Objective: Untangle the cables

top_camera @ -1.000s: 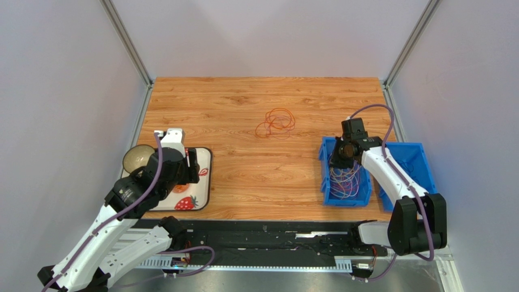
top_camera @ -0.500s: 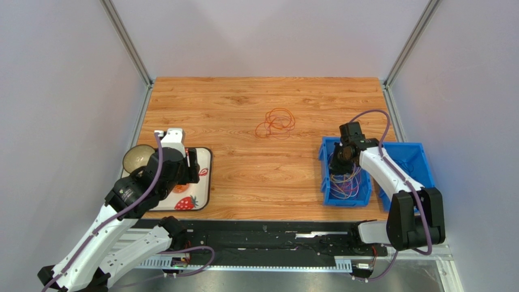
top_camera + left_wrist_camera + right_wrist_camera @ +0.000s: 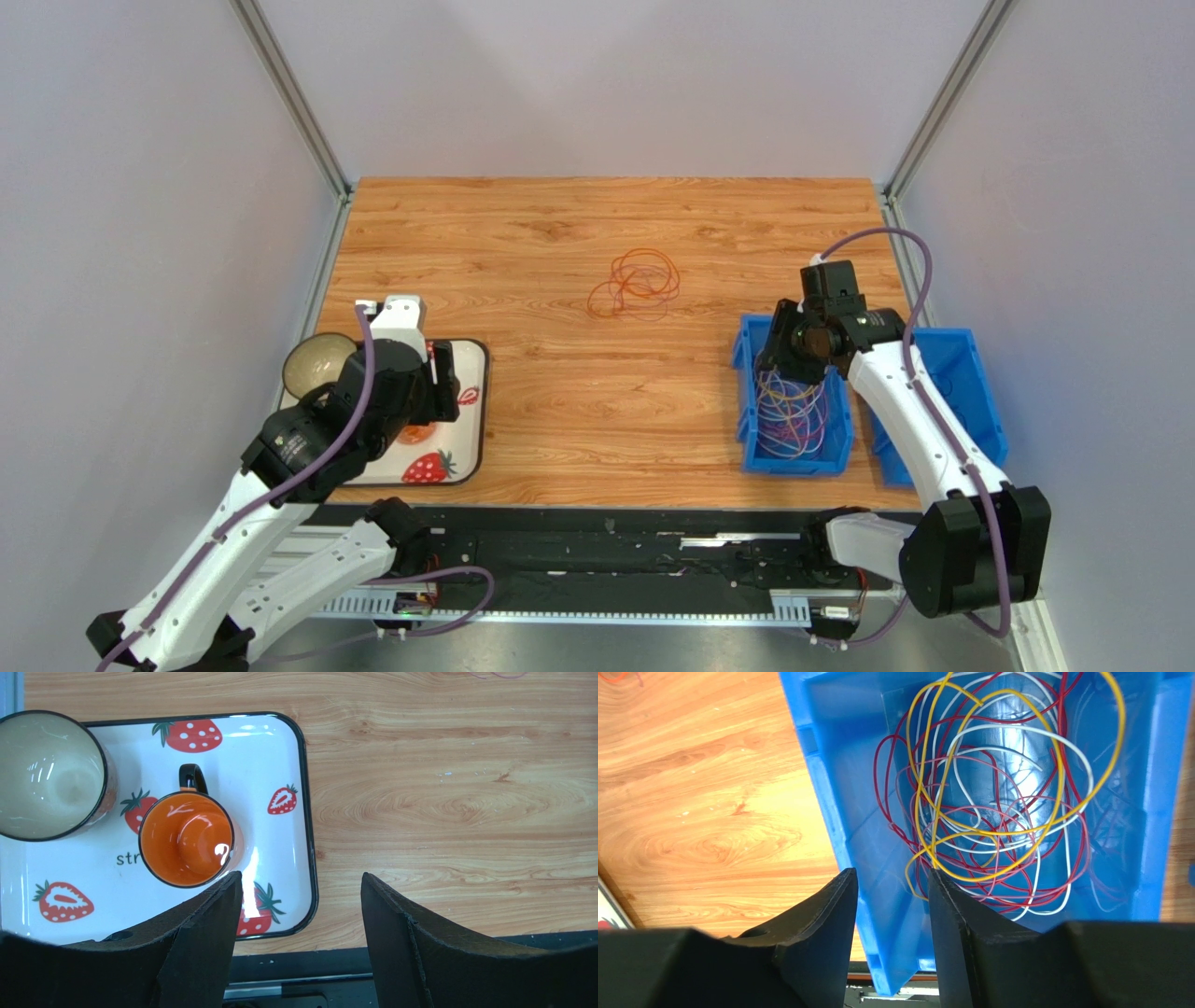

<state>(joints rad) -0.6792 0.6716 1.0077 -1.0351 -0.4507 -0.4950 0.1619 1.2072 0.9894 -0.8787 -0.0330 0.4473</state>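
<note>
Presently found the left gripper (image 3: 300,882) released, fingers wide apart, grasping and touching nothing; seen hovering over the near right corner of a strawberry-printed tray (image 3: 307,812) at the near left of the table (image 3: 561,238). Noted on that tray an orange mug (image 3: 186,838), upright, handle pointing away from the gripper, and just to its left a pale bowl (image 3: 45,773) with a dark rim, at the tray's far left corner. Found the right gripper (image 3: 891,875) partly parted, nothing clamped between the fingers; positioned over the left wall of a blue bin (image 3: 829,798) at the near right of the table. Unable to tell whether either finger touches that wall or the nearest yellow loop. Located the main tangle of cables (image 3: 1001,834) inside this bin: red, yellow, white and purplish loops crossing one another over the bin floor. Recorded a second blue bin (image 3: 968,378) just right of the first, partly hidden behind the right arm; contents not discernible. Observed a separate cluster of orange cables (image 3: 634,284) lying flat on the wood near the table's middle, toward the far side, well apart from both bins and both grippers.
</note>
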